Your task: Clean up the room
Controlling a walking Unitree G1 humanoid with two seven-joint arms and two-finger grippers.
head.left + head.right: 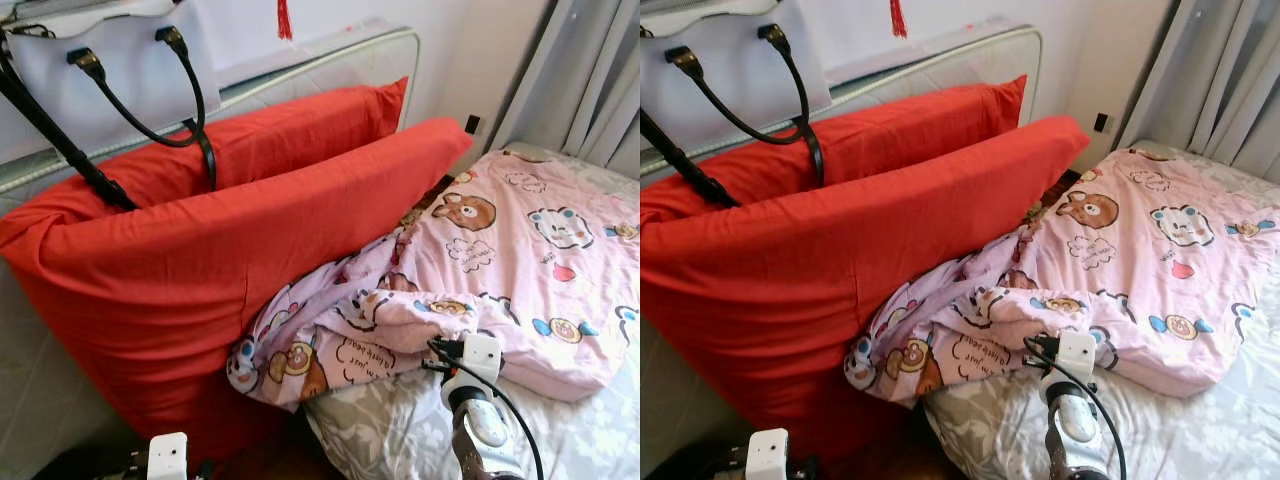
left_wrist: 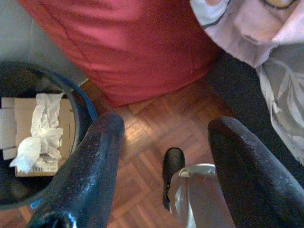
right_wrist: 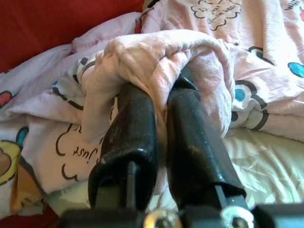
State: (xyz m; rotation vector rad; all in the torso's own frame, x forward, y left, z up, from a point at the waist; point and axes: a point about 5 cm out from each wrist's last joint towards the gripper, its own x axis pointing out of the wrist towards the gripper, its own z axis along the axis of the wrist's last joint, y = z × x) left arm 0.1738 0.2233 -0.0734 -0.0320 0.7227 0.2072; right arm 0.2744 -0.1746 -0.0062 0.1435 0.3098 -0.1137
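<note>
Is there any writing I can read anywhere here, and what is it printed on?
"Just": in a cloud drawing on the pink cartoon blanket, close to the right gripper, which is shut on a fold of it.
More cloud lettering on the blanket: upside down and too blurred to read.
Barcode label on the cardboard in the bin: too small to read.

Pink cartoon-print quilt [image 1: 520,260] soft matt cloth; folded red mattress [image 1: 200,270] smooth matt fabric; parquet floor [image 2: 156,128] glossy wood; handbag [image 1: 110,60] smooth leather-like; crumpled paper [image 2: 40,128].
</note>
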